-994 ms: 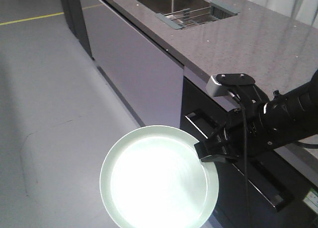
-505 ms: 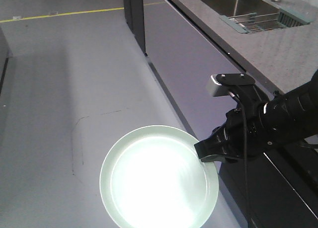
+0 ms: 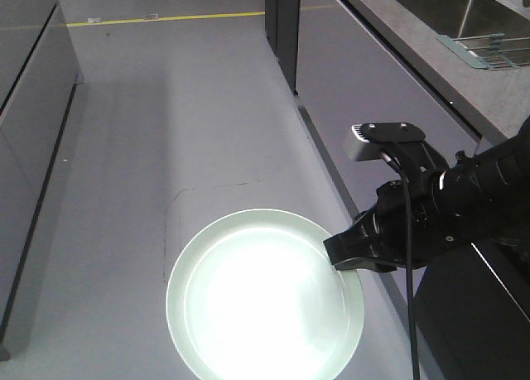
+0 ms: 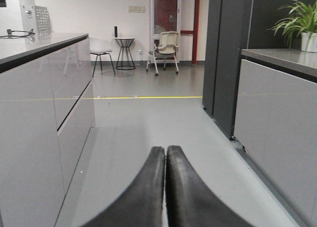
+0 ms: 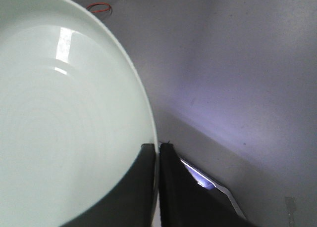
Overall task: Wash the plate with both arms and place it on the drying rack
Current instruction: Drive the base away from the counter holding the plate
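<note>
Right gripper, front view: the black two-fingered right gripper (image 3: 344, 262) was pinched onto the rim of the round pale mint-green plate (image 3: 265, 301).
Plate, front view: it was held tilted above the smooth grey floor (image 3: 124, 148), facing the camera, with a bright glare across its middle.
Right arm, front view: the bulky black arm (image 3: 472, 202) reached in from the right, with a small grey-white block (image 3: 363, 142) above the gripper.
Drying rack, front view: the steel-rod rack with a grey-blue end bar (image 3: 490, 50) sat at the steel sink basin (image 3: 451, 12) in the grey stone counter (image 3: 397, 28), well apart from the plate.
Left gripper, left wrist view: the black fingers of the left gripper (image 4: 166, 152) were pressed together with nothing between them, pointing down a grey aisle.
Background, left wrist view: a pale office chair (image 4: 166, 48) stood beyond a yellow floor line (image 4: 148, 97).
Right gripper, right wrist view: its two dark fingers (image 5: 170, 187) squeezed the plate's edge between them.
Plate, right wrist view: its pale green face (image 5: 64, 118) filled the left of the view, showing faint concentric rings.
</note>
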`<state>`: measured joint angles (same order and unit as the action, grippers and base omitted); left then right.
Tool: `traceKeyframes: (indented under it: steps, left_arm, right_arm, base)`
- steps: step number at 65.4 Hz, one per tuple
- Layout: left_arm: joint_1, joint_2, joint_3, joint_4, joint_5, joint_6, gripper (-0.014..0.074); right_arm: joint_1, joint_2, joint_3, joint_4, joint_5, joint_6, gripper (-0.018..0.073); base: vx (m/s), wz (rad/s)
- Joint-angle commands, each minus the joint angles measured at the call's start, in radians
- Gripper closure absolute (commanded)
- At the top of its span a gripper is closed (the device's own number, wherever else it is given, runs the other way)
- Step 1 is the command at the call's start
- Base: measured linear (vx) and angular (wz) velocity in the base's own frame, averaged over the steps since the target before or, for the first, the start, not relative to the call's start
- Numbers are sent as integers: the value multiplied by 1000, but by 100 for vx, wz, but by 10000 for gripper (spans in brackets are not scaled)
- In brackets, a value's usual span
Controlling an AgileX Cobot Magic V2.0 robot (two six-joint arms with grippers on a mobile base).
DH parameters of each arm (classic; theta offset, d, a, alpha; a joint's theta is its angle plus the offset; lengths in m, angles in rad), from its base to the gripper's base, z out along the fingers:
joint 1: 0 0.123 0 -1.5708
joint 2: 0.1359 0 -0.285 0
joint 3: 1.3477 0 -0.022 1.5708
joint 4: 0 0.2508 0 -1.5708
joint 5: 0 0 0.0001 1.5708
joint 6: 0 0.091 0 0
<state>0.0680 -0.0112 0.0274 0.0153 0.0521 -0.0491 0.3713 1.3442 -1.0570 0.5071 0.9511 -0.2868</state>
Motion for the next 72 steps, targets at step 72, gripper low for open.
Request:
traceKeyframes:
  steps: [72]
  left_arm:
    - [-1, -14, -26, -7, -74, -3, 603]
  right_arm:
    - [0, -31, -27, 31, -29, -9, 561]
  base:
    - [6, 19]
